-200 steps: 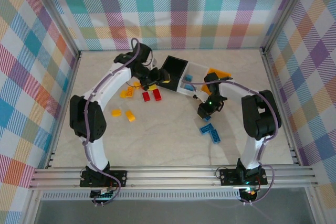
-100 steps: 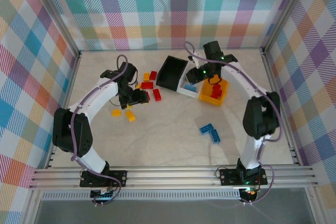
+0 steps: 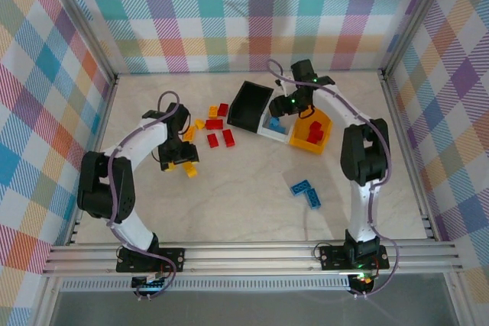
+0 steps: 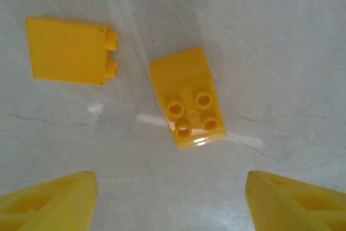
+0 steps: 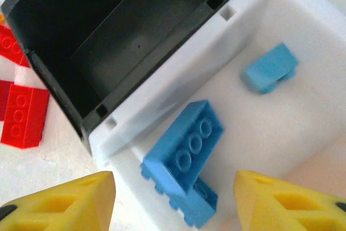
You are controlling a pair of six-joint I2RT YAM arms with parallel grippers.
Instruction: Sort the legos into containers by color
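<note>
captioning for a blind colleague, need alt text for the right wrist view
The open right gripper hovers over the white bin, which holds blue legos. The black bin touching it looks empty, and red legos lie on the table beyond.

You are looking down on a pale tabletop (image 3: 244, 211) that is showing faint grey marble veining. In the left wrist view, that surface is catching a bright streak of glare. A plaid cloth backdrop (image 3: 229, 13) in pastel teal, orange, pink and yellow is closing off the far side, and matching cloth is running down the left wall (image 3: 38, 112) and the right wall (image 3: 466, 127). Aluminium posts (image 3: 80, 20) are slanting up from the far corners, silver rails (image 3: 252, 253) are lying across the near edge, and a grey strip (image 3: 252, 307) is running below them.
</note>
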